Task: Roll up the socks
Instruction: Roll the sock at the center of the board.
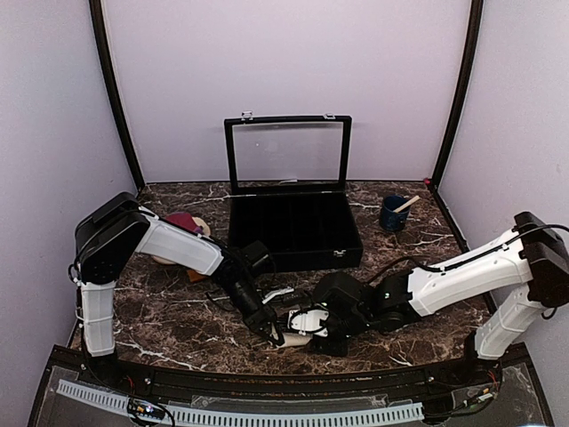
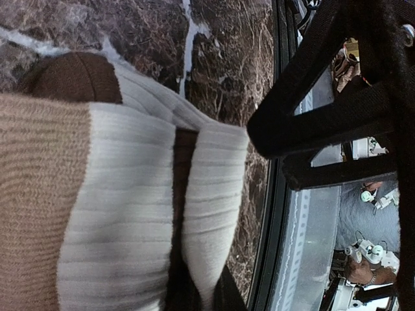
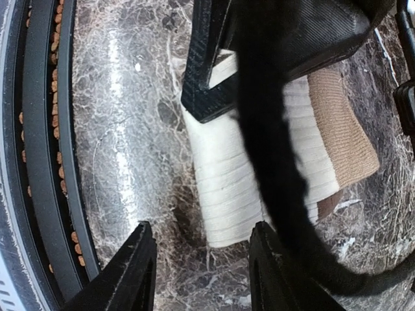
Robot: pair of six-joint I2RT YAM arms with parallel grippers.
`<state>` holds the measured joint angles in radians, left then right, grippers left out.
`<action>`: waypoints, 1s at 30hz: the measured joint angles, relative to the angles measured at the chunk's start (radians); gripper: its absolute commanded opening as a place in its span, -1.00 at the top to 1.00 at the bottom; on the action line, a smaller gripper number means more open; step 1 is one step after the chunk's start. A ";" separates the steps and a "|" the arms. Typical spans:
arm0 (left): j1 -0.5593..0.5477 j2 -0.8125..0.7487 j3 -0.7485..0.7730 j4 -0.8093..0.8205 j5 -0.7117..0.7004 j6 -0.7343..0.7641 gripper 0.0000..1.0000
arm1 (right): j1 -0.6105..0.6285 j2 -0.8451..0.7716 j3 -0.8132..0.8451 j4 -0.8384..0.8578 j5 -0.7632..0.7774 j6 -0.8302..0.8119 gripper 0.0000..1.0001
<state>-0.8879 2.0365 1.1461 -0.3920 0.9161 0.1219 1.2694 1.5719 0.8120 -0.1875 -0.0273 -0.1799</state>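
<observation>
Two socks are seen: cream-beige ribbed sock (image 3: 227,188), pinched by closed left fingers (image 1: 268,331); maroon fabric sock (image 1: 182,221), overhead only; right fingers (image 3: 264,272) parted, empty.

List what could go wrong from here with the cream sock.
1. The right gripper stands open at the end of the cream sock, so only the left gripper seems to pin the fold; it may spring loose.
2. Both grippers crowd over the sock and could knock together.
</observation>
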 measured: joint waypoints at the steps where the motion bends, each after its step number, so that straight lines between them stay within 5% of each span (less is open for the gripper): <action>1: 0.000 0.001 0.000 -0.002 0.001 0.001 1.00 | 0.001 0.008 0.005 -0.001 0.003 -0.008 0.08; 16: 0.002 0.019 0.025 -0.039 0.015 0.015 1.00 | 0.001 0.125 0.058 -0.007 0.055 -0.093 0.17; 30: 0.005 0.027 0.029 -0.059 0.029 0.028 0.98 | -0.019 0.154 0.091 -0.015 0.046 -0.105 0.94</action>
<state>-0.8833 2.0632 1.1755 -0.4511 0.9447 0.1501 1.2499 1.7256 0.9028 -0.2024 0.0189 -0.2844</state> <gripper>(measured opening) 0.067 0.082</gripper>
